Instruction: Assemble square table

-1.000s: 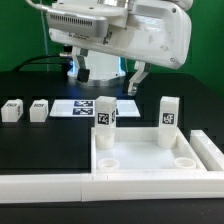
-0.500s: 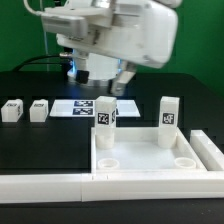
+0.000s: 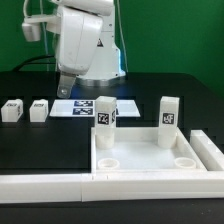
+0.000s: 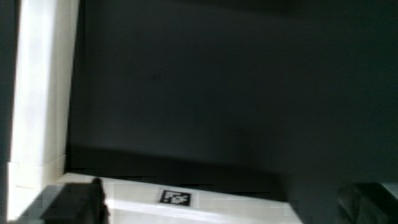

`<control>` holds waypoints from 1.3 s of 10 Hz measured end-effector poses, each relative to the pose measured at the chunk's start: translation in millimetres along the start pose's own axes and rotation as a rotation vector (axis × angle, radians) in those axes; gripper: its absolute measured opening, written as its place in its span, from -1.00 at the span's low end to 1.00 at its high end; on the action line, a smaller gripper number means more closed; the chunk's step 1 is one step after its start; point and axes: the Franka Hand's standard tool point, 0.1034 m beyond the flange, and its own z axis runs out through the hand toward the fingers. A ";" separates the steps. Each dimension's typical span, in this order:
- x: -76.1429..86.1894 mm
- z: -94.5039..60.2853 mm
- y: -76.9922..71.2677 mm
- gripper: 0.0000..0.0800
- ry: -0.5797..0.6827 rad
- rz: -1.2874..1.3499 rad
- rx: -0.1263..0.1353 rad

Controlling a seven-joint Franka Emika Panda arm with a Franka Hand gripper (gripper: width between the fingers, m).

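Note:
The white square tabletop (image 3: 150,152) lies rim-up at the front. Two leg blocks stand upright in its rear corners, one on the exterior view's left (image 3: 106,113) and one on the right (image 3: 167,112). Two more leg blocks (image 3: 12,110) (image 3: 38,110) lie loose on the table at the left. My gripper (image 3: 66,86) hangs in front of them, above the table, holding nothing. In the wrist view the gripper (image 4: 214,205) is open, its dark fingers (image 4: 71,205) far apart. A white surface with a small tag (image 4: 178,197) shows between them; I cannot tell which part it is.
The marker board (image 3: 80,106) lies flat between the loose leg blocks and the tabletop. A long white wall (image 3: 60,186) runs along the front and up the right side (image 3: 210,150). A white strip (image 4: 39,90) runs along one side of the wrist view.
The arm has swung towards the exterior view's left and turned, carrying the gripper from above the tabletop's rear to in front of the marker board. No part has moved.

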 end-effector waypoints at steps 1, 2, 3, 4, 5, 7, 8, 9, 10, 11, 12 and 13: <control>0.6 0.1 0.0 0.62 0.000 0.021 0.000; 1.6 0.0 0.1 0.62 0.005 0.101 0.001; 2.3 0.0 0.1 0.62 0.008 0.138 0.002; 2.6 0.5 -0.7 0.62 0.012 0.225 0.005; -3.9 7.6 -10.3 0.62 0.029 0.311 0.025; -29.7 22.9 -38.9 0.62 0.040 0.503 0.055; -40.8 28.9 -50.8 0.62 0.050 0.620 0.083; -49.7 33.8 -62.5 0.62 0.059 0.752 0.134; -52.5 36.7 -68.9 0.62 0.069 0.806 0.188; -51.3 36.9 -62.9 0.62 0.083 0.857 0.169; -49.4 36.8 -62.8 0.62 0.079 0.919 0.174; -48.9 36.9 -62.6 0.62 0.079 0.942 0.176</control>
